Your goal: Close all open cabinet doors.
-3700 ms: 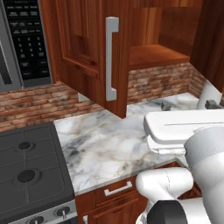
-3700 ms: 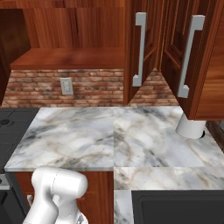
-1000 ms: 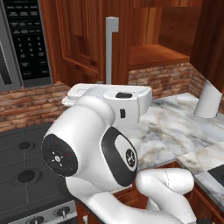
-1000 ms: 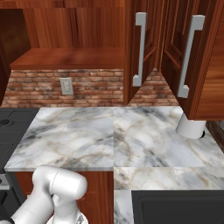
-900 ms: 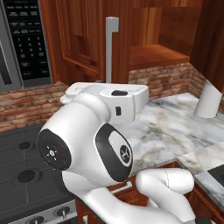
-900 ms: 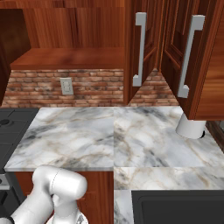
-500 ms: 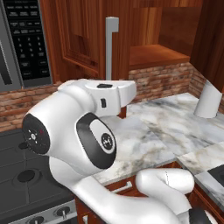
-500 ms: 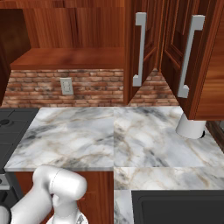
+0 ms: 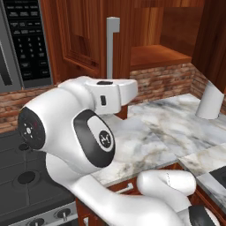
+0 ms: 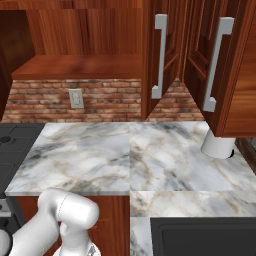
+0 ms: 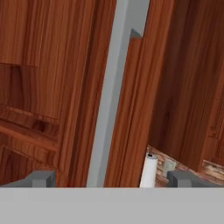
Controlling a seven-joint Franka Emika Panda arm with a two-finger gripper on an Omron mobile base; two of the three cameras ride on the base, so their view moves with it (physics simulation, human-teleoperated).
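Nothing is closed yet, I judge: two cabinet doors [image 10: 167, 55] hang open above the marble tabletop [image 10: 125, 155]. My gripper [image 11: 109, 177], jaws apart, points at one door's bar handle [image 11: 114, 87]. Both doors remain.

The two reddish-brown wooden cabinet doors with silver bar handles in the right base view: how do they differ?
The left reddish-brown door hangs nearer the brick wall; the right reddish-brown door stands closer to the camera and looks larger. The right door hides part of the white cylinder; the left door hides none. Only the left door stands open.
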